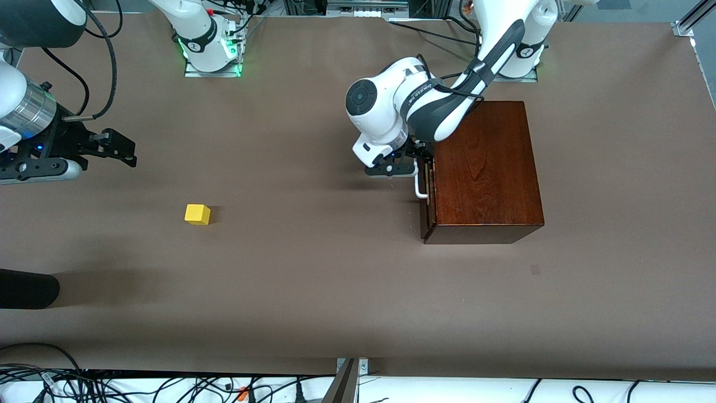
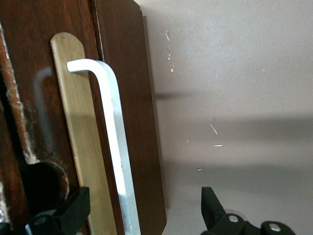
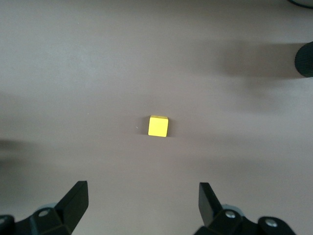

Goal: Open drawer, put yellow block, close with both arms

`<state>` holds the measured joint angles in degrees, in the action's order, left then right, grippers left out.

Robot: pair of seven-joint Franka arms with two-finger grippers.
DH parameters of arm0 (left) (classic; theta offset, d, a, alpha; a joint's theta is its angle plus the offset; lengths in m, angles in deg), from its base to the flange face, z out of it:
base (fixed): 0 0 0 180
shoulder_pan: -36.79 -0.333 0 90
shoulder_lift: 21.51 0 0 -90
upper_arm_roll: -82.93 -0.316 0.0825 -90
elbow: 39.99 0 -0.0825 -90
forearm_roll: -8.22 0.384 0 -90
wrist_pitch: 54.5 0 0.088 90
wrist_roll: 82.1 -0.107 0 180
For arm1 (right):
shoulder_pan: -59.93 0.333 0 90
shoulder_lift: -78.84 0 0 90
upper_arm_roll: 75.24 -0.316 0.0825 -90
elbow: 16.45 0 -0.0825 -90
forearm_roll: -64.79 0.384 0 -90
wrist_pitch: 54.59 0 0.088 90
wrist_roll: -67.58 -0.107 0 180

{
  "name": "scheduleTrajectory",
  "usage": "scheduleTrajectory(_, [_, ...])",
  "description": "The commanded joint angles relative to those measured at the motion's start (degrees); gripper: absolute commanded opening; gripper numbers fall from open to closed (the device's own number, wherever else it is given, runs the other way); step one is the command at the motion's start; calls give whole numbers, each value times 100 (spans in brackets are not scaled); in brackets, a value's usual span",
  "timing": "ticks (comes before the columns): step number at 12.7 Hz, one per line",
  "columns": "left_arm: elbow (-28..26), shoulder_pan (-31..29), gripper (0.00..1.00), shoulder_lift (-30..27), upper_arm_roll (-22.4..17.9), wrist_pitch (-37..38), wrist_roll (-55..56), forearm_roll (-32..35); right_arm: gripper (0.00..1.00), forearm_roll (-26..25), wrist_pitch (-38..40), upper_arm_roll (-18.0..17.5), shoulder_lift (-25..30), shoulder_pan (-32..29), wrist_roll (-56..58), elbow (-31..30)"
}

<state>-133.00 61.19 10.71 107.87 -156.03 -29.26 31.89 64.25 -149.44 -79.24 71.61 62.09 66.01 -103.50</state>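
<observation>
The dark mahogany box (image 1: 486,168) stands toward the left arm's end of the table. Its drawer (image 1: 428,190) looks shut, with the white bar handle (image 1: 420,189) facing the right arm's end. My left gripper (image 1: 418,162) is at the drawer front. In the left wrist view it (image 2: 144,208) is open, with its fingers (image 2: 73,210) on either side of the handle (image 2: 115,142) and not touching it. The yellow block (image 1: 197,214) lies on the table toward the right arm's end. My right gripper (image 1: 120,148) hangs open and empty above it (image 3: 144,203), with the block (image 3: 158,126) ahead of its fingertips.
A black rounded object (image 1: 28,288) juts in at the table's edge at the right arm's end, nearer the front camera than the block; it also shows in the right wrist view (image 3: 305,58). Cables (image 1: 112,386) lie along the table's front edge.
</observation>
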Motion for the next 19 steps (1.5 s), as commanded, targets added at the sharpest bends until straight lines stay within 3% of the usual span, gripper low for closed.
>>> scheduleTrajectory(1, [-252, 21, 100, -102, 10, -42, 121, 129, 100, 10, 107, -48, -42, -32, -63, 127])
scheduleTrajectory(11, [-278, 126, 100, -32, 10, -218, 226, 121, 100, 10, 108, -48, -42, -32, -63, 127])
scheduleTrajectory(19, [-191, 144, 100, 39, 10, -1114, 428, -415, 100, 10, 99, -48, -50, -40, -54, 136])
